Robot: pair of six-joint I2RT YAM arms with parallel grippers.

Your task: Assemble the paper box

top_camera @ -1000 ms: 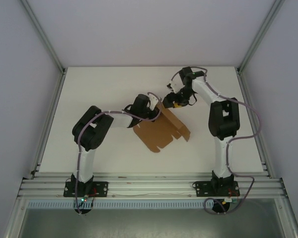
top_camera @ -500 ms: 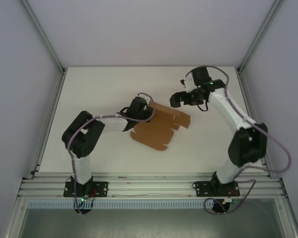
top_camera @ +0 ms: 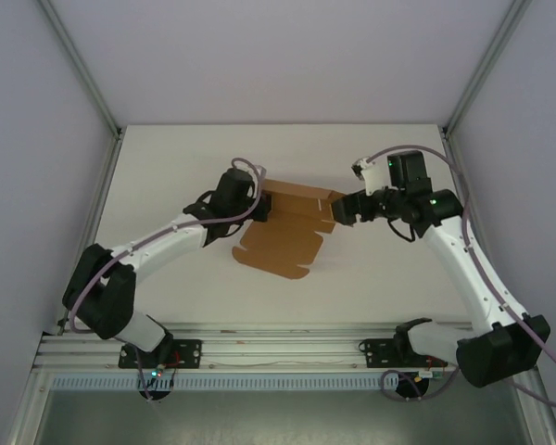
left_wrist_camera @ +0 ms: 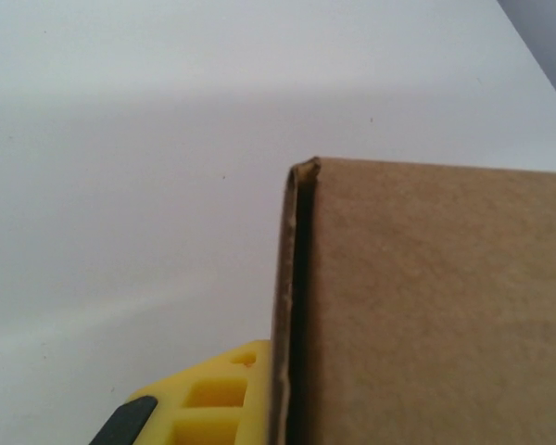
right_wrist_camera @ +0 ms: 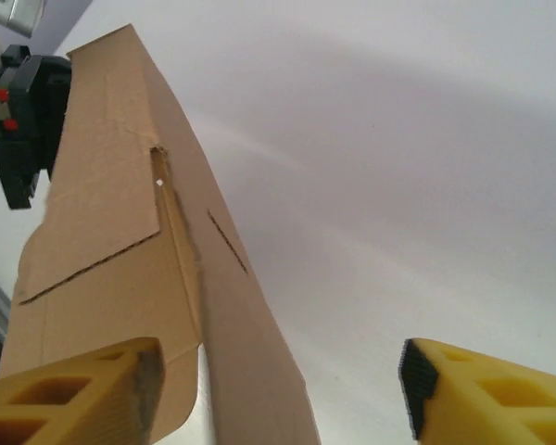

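— Where's the weak spot here?

— Start at the left gripper. Its one visible yellow finger lies against the outer face of a raised wall. The other finger is hidden behind the card, so I read it as pinched on the far-left end of the plain brown, die-cut thin-cardboard paper box. A hold on one end of card that thin could buckle the wall or let it slip out.

— And the right gripper?

— It is spread wide at the right end of the same raised wall. The card stands between its fingers, close to one and well apart from the other. If it closes off the fold line, I'd expect it to crush the wall rather than square it. A dashed perforated crease and a short slit sit close by, and a pull from both ends could tear the card there.

— Further out?

— The near half of the sheet hangs clear of the smooth white table, mid-table between the arms. Nothing pins it down, so a push may swing the whole piece instead of folding it.

— Anything inside it?

— No. Only the far wall stands and the rest is open flaps. There is no cavity yet, and nothing lies on the card.
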